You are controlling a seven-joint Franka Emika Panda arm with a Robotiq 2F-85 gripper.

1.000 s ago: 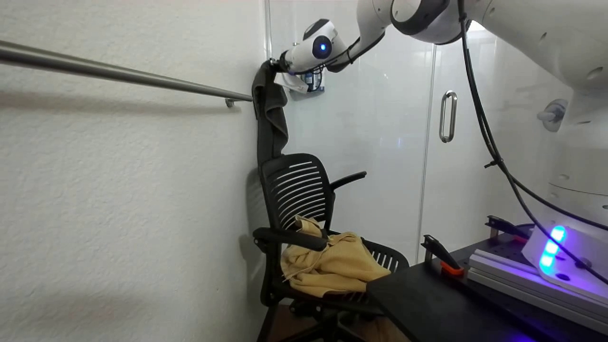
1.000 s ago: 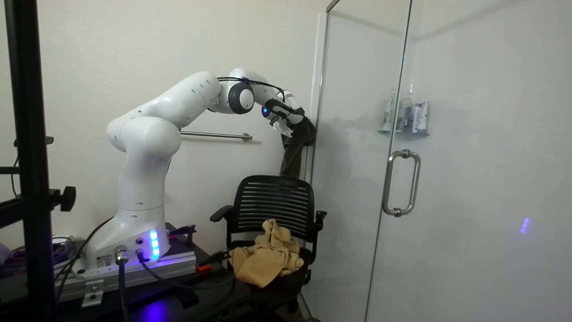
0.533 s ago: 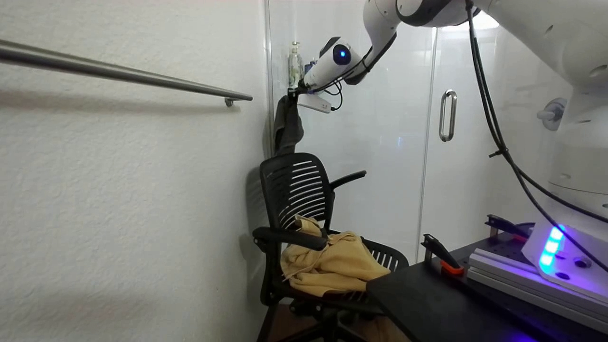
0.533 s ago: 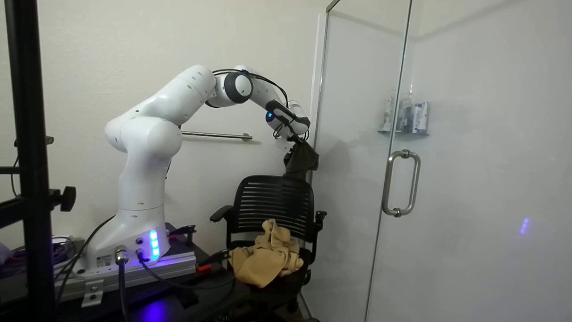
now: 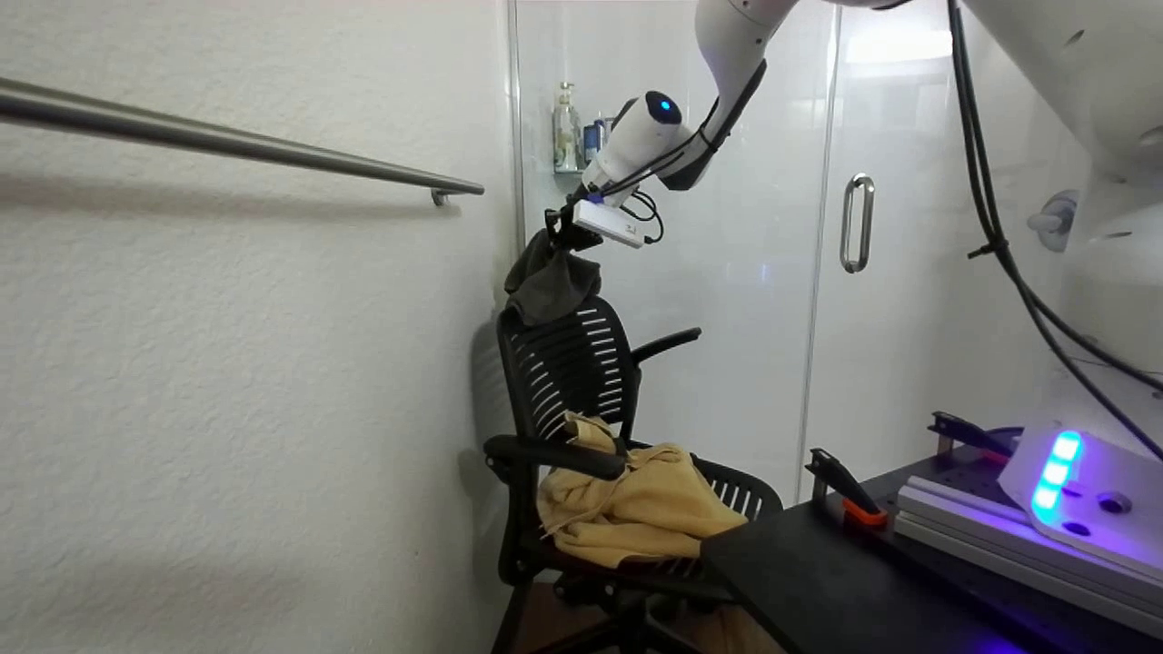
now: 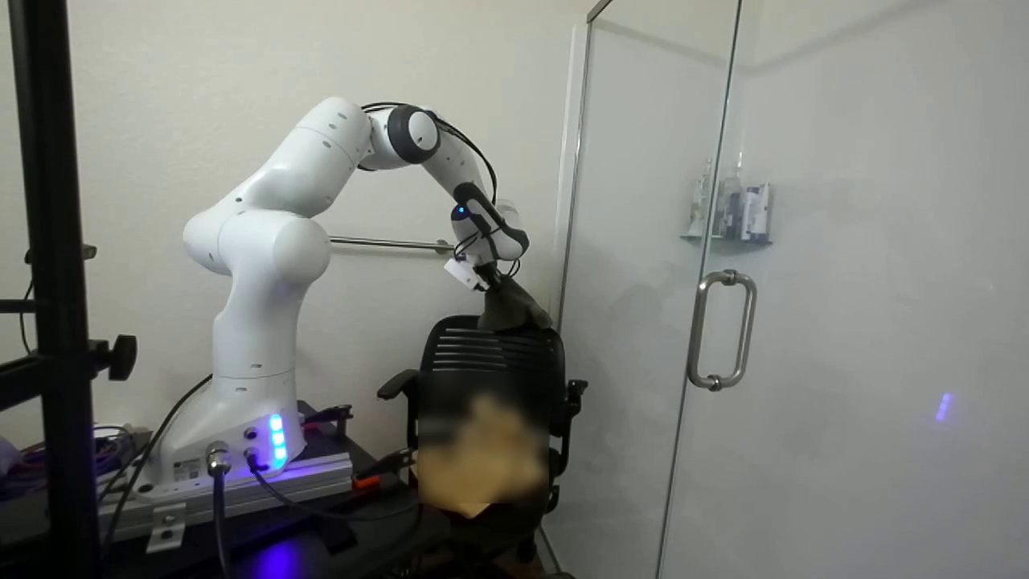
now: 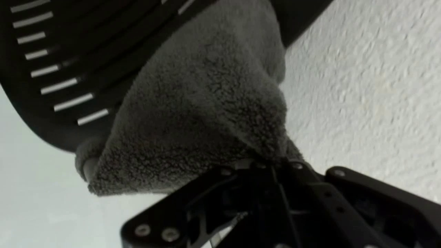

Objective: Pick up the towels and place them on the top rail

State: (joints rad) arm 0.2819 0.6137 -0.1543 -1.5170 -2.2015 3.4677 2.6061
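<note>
Charcoal towel comes down on chair back

Held by a pinch of cloth in the pincer, whose jaws look drawn together on it in the wrist view, the towel bunches over the top of the chair back, beyond the bench's front edge. A second ago it hung higher, out past the wall rail's end; since then the arm has dropped and carried it below that rail's height. For the task, that reads as a step toward the finish: the towel needs only settling over the top of the chair back, then letting go. A snag on the slats seems the likeliest trouble. Just past the bench corner nearest the wall, a tan cloth, probably the second towel, lies heaped and unmoved on the chair seat; that patch is blurred in an exterior view.
</note>
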